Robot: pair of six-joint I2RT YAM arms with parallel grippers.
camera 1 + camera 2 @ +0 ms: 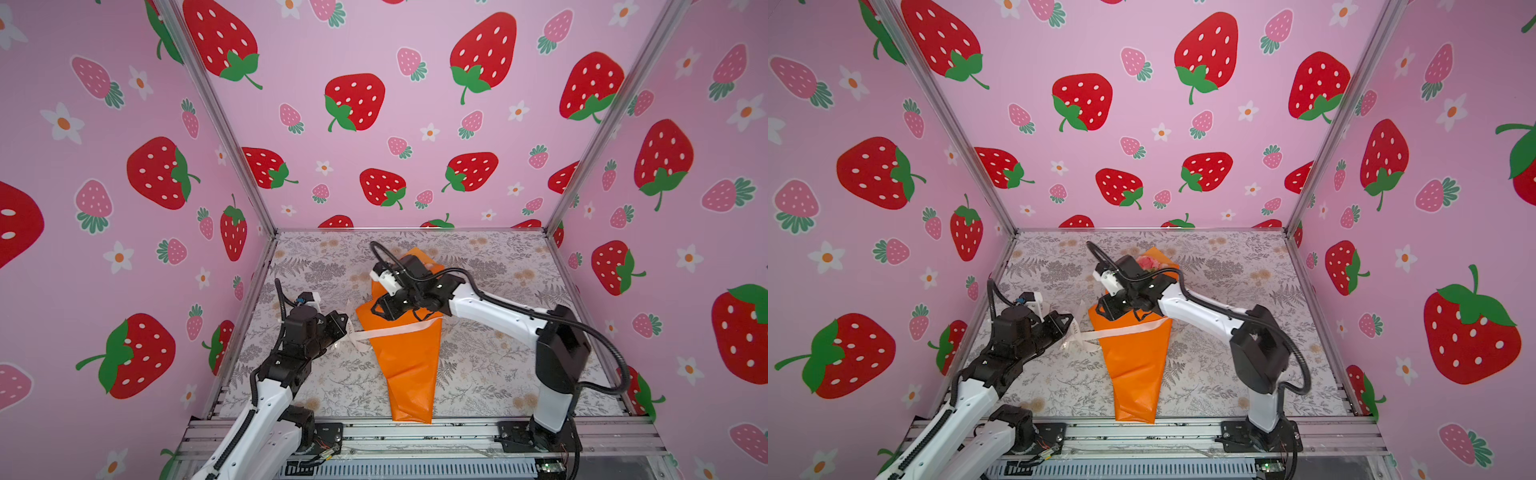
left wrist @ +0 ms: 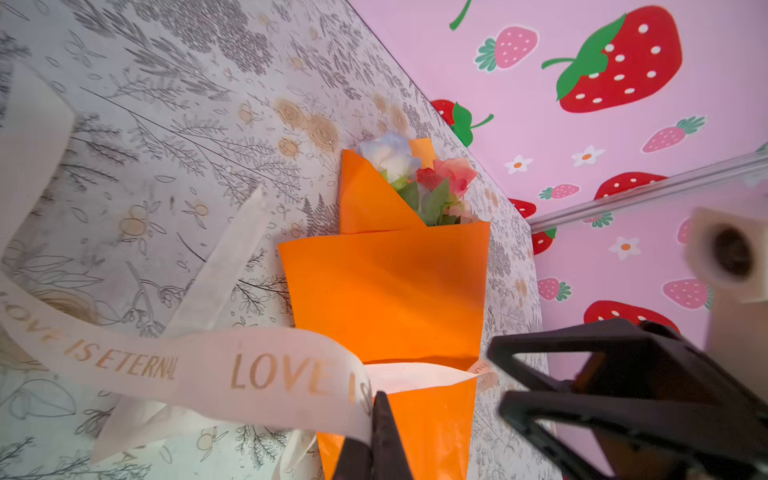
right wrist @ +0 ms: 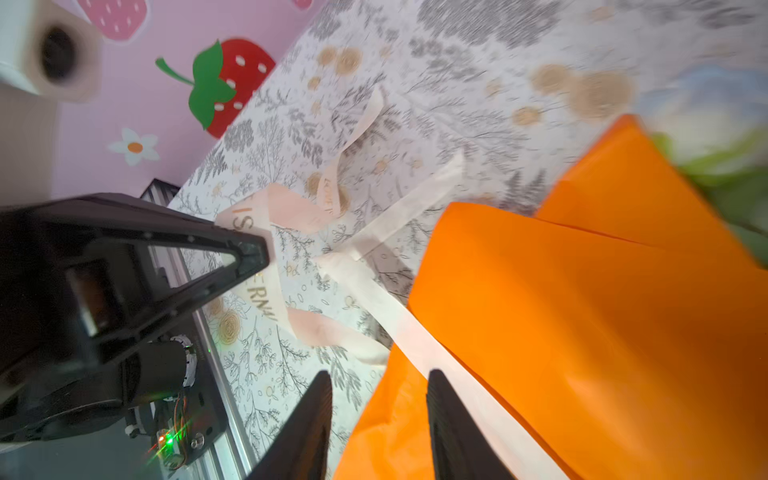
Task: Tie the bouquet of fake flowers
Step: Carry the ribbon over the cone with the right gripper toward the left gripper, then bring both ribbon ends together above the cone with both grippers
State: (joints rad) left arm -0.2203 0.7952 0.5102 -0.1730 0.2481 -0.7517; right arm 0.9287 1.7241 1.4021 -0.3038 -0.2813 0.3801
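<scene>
Starting at the left claw [image 2: 376,436], its jaws are seen pressed together on the ribbon [image 2: 266,374], which hangs slack from there beside the orange wrap [image 2: 386,291], apart from the band across it. The right claw [image 3: 380,374] is held just above that band with its jaws apart, and nothing is gripped in it. Beside the wrap, loose ribbon ends are crossed and looped on the surface [image 1: 478,374]; no tightened knot is visible. The bouquet [image 2: 432,178] is laid mid-surface inside the wrap, heads pointed toward the back wall. The wrapping is judged done and the band placed. Whether a first crossing is made cannot be told, and cinching and a bow are judged left.
</scene>
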